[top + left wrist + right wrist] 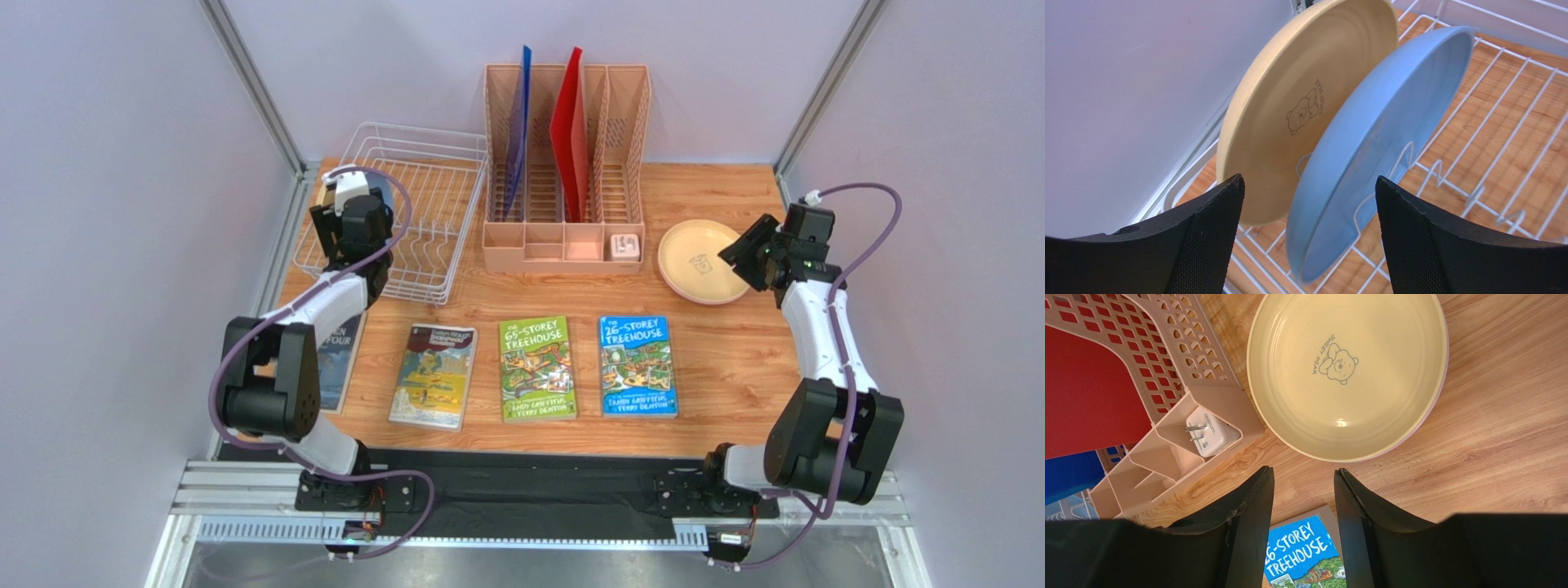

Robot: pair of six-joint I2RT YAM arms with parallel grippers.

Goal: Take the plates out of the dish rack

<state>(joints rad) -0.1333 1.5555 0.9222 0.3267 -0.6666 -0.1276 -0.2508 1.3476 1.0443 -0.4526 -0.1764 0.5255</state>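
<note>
The white wire dish rack (423, 184) stands at the back left. In the left wrist view a tan plate (1303, 110) with a bear print and a light blue plate (1376, 159) stand upright in the rack's wires (1475, 190). My left gripper (1309, 179) is open and empty, its fingers on either side of the blue plate's lower edge without touching it. In the top view the left gripper (353, 218) hides these plates. Another tan plate (705, 260) lies flat on the table at the right; a pinkish edge shows under its rim (1444, 367). My right gripper (1304, 470) is open and empty, just short of that plate (1346, 367).
A peach slotted organizer (564, 172) holds upright blue and red sheets and a white plug adapter (626, 245). Books lie along the table's front: (433, 375), (537, 368), (637, 365), and one partly under the left arm (337, 355). A wall runs close to the rack's left side.
</note>
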